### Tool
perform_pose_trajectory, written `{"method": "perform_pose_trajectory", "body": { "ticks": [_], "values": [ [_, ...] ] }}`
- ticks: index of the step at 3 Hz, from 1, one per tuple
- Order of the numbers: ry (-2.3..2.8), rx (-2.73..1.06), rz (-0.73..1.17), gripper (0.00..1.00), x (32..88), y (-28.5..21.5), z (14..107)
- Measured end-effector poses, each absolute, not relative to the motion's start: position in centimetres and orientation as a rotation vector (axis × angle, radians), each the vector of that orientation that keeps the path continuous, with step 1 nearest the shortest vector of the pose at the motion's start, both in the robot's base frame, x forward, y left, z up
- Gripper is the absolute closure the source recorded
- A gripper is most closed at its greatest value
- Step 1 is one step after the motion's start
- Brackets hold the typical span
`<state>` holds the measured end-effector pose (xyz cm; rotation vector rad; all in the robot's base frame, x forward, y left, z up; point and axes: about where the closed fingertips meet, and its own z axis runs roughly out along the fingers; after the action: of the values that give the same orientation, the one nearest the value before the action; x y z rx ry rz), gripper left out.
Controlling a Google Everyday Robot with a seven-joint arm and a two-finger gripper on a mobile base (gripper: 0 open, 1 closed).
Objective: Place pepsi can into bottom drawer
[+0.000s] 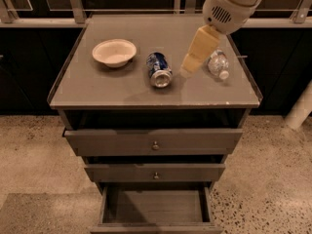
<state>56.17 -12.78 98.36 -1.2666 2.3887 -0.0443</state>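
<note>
The pepsi can point(159, 69), blue with a silver end, lies on its side in the middle of the cabinet top point(97, 89). My gripper point(185, 72) hangs from the white arm at the upper right and sits just right of the can, apart from it. The bottom drawer point(156, 206) is pulled open at the foot of the cabinet, and its plain inside shows nothing in it.
A white bowl point(114, 51) stands left of the can. A clear plastic water bottle point(217, 64) lies right of the gripper. Two wider drawers with round knobs point(155, 145) sit above the open drawer. Speckled floor surrounds the cabinet.
</note>
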Motion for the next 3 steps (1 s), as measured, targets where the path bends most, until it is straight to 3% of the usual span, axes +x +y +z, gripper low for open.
{"method": "perform_pose_trajectory", "body": {
  "ticks": [3],
  "values": [
    [2.381, -1.289, 0.312, 0.00, 62.4, -4.1, 92.8]
  ]
}}
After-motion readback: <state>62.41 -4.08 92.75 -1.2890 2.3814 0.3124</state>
